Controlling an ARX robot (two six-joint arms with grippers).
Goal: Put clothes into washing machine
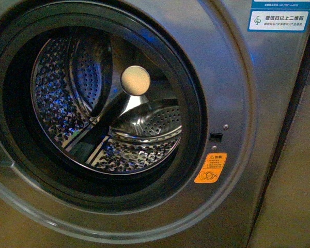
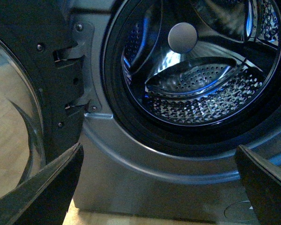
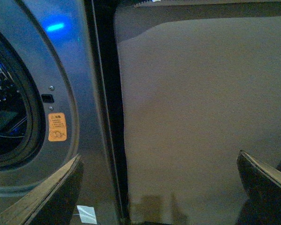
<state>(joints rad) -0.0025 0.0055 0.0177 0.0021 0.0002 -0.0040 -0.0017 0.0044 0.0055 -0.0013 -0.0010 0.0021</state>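
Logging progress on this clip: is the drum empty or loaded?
Empty. Front and left wrist views show only bare perforated steel inside the drum; no fabric anywhere in it.

All our pictures are dim, and the front one is a bit grainy, with a warm brown tint. Blue light bounces off the shiny drum (image 1: 113,106) and makes sparkles. We see a bright blue spot on the washing machine (image 3: 77,89) front. The dark jaws in the wrist view corners look soft and blurry.

Satin grey metal washing machine (image 1: 248,77), glossy perforated steel drum (image 1: 57,93) (dark matt rubber seal (image 1: 194,103)), smooth orange sticker (image 1: 211,168).
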